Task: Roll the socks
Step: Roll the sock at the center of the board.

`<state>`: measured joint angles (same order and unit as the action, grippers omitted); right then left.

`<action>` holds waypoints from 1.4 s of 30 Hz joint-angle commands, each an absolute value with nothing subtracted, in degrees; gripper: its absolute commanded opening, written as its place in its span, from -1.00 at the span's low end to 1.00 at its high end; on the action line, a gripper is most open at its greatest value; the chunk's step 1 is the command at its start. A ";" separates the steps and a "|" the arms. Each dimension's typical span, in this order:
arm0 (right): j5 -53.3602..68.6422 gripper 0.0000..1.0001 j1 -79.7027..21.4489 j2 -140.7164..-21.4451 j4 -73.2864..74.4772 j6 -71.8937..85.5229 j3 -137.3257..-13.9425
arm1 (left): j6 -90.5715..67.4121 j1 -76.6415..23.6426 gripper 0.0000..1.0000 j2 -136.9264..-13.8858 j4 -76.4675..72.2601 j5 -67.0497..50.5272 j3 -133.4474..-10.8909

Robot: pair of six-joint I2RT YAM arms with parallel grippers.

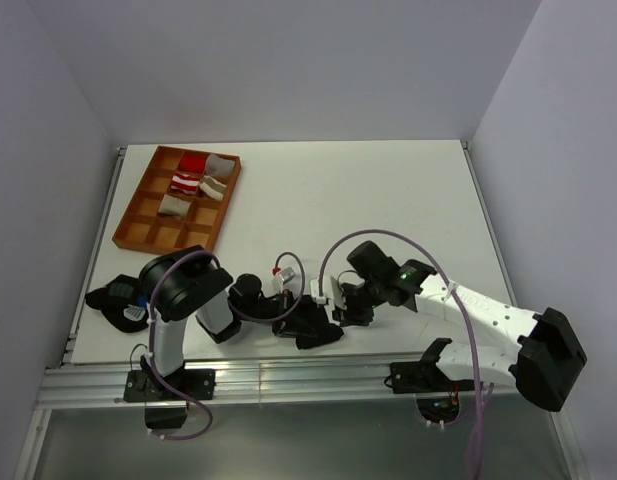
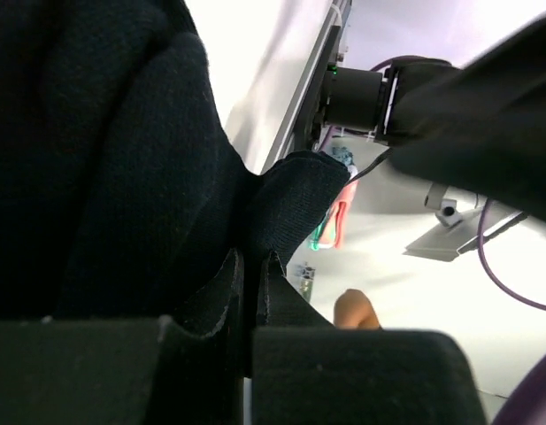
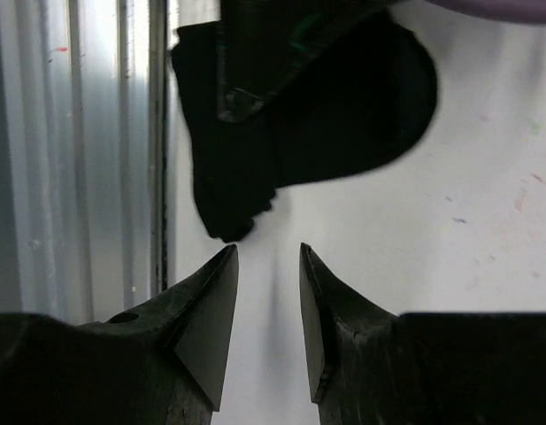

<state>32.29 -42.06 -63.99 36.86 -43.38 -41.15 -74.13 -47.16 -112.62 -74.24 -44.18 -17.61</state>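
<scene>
A black sock [image 1: 318, 325] lies bunched near the table's front edge, between the two arms. My left gripper [image 1: 293, 318] is shut on the black sock; in the left wrist view its fingertips [image 2: 226, 274] pinch a fold of the dark fabric [image 2: 122, 159]. My right gripper [image 1: 343, 308] is open and empty just right of the sock. In the right wrist view the sock [image 3: 290, 115] lies just beyond the right gripper [image 3: 268, 257], not touching it. Another black sock [image 1: 116, 300] lies at the table's left edge.
A brown divided tray [image 1: 138, 225] at the back left holds rolled socks, red-and-white [image 1: 191, 170] and grey and beige [image 1: 218, 178]. The metal rail of the table's front edge [image 3: 104, 159] runs beside the sock. Purple cables loop over both arms.
</scene>
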 commanded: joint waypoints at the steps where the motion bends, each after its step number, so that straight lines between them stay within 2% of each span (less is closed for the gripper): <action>1: 28.57 -0.17 -47.19 -63.45 32.78 -44.21 -39.12 | -78.74 -46.85 -0.99 -114.16 -74.54 -46.67 -19.51; 13: 26.72 -0.17 -56.59 -65.30 29.53 -43.33 -37.35 | -81.21 -46.84 -0.99 -117.25 -75.94 -44.83 -19.34; 27: 20.58 -0.15 -62.31 -70.84 23.65 -41.49 -35.60 | -80.95 -46.67 -0.99 -116.11 -75.15 -44.12 -18.19; 32: 18.20 -0.11 -63.19 -70.76 20.93 -40.34 -34.98 | -80.51 -46.67 -0.99 -115.75 -73.48 -44.56 -18.72; 40: 17.49 0.13 -63.54 -66.36 20.83 -40.78 -33.49 | -80.16 -46.67 -0.99 -116.19 -73.12 -44.56 -18.63; 42: 17.40 0.13 -63.63 -66.71 20.66 -40.61 -33.23 | -80.51 -46.67 -0.99 -116.28 -73.47 -44.65 -18.72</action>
